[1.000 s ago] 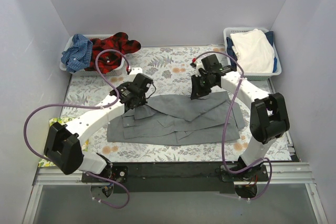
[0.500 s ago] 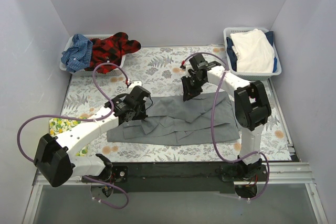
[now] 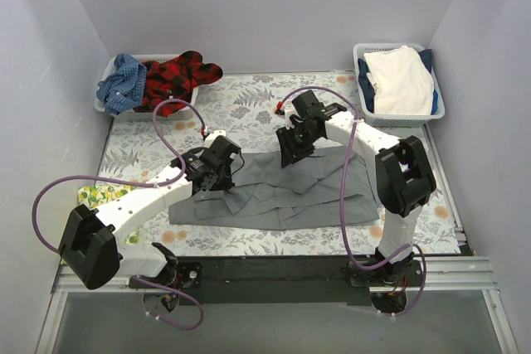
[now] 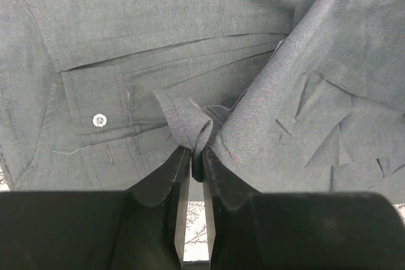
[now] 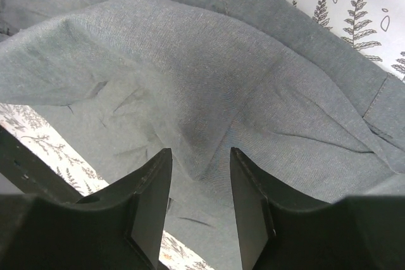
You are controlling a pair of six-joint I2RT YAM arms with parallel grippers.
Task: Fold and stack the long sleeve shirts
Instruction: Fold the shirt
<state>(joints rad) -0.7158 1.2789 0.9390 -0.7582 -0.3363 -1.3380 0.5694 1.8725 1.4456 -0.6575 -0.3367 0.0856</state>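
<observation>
The grey long sleeve shirt [image 3: 282, 192] lies partly folded across the middle of the fern-print table cover [image 3: 257, 105]. My left gripper [image 3: 214, 181] sits at its left part, shut on a pinched-up fold of grey cloth [image 4: 193, 128] beside a buttoned cuff [image 4: 99, 119]. At the shirt's upper middle edge, my right gripper [image 3: 290, 151] stands open, its jaws partly apart over a raised ridge of the grey cloth [image 5: 190, 61]. A red-black plaid shirt [image 3: 178, 72] and a blue checked shirt [image 3: 120, 80] lie heaped in the back-left basket [image 3: 108, 66].
A white basket [image 3: 358, 60] at the back right holds a folded white cloth [image 3: 402, 80] over something dark blue. A yellow lemon-print cloth [image 3: 99, 196] peeks out at the left edge under my left arm. Pale walls enclose three sides.
My right gripper has opened and slid left along the shirt's upper edge. My left gripper stays shut on the cloth and has shifted slightly.
</observation>
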